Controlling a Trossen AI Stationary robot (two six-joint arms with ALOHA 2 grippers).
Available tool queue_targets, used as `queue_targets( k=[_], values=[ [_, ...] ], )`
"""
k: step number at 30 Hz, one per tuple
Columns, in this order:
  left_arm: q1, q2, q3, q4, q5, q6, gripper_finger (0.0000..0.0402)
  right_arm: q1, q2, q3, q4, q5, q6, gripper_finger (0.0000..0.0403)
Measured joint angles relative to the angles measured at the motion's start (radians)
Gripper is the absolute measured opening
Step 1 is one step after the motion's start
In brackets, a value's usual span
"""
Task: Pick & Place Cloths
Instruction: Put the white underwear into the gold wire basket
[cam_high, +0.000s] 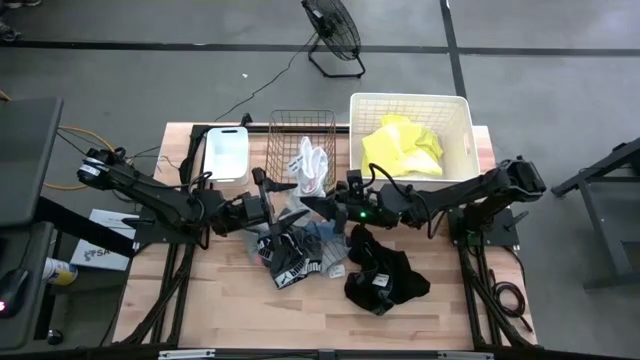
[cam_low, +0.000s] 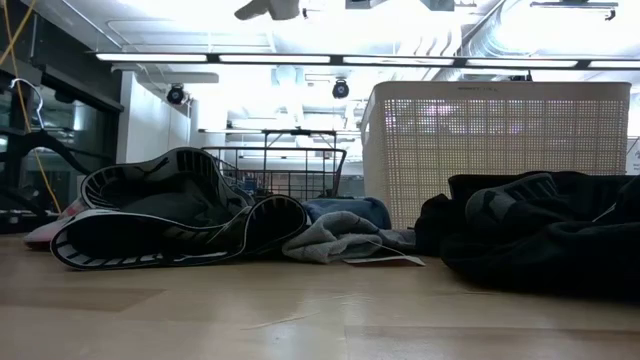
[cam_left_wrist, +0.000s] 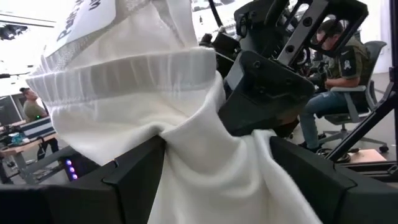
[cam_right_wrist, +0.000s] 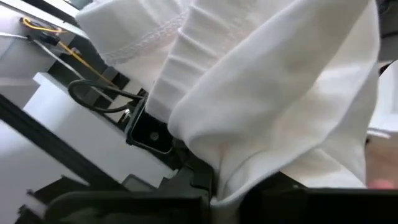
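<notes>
The right gripper holds one white cloth in the air, just in front of the wire basket.

The left gripper and the right gripper are near each other at the middle of the table; in the right wrist view the jaws are nearly closed, pinching folds of the white cloth. To do this step well, I think both arms should move together and keep the fabric slack, so it is not pulled from the right grip, and let go only above the container. I count one white cloth held, one yellow cloth in the big tub, one black cloth and a mixed pile of about three pieces on the table. There are two tubs, and the small tub looks empty.
</notes>
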Motion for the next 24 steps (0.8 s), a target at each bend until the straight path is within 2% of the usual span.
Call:
queue_targets(
  k=[6, 10, 18, 24],
  values=[
    [0.000, 0.000, -0.002, -0.003, 0.000, 0.004, 0.0276, -0.013, 0.019, 0.000, -0.007, -0.063, 0.064, 0.0020],
    [-0.001, 0.004, -0.003, -0.009, -0.001, 0.004, 0.0235, -0.015, 0.047, 0.000, 0.011, -0.083, 0.100, 0.0020],
    [-0.002, 0.002, -0.003, -0.024, 0.000, 0.004, 0.0130, -0.013, 0.044, 0.000, 0.029, -0.109, 0.073, 0.0021],
    [-0.002, 0.001, -0.003, -0.024, -0.002, 0.007, 0.0120, -0.012, 0.043, 0.000, 0.026, -0.111, 0.051, 0.0025]
  ],
)
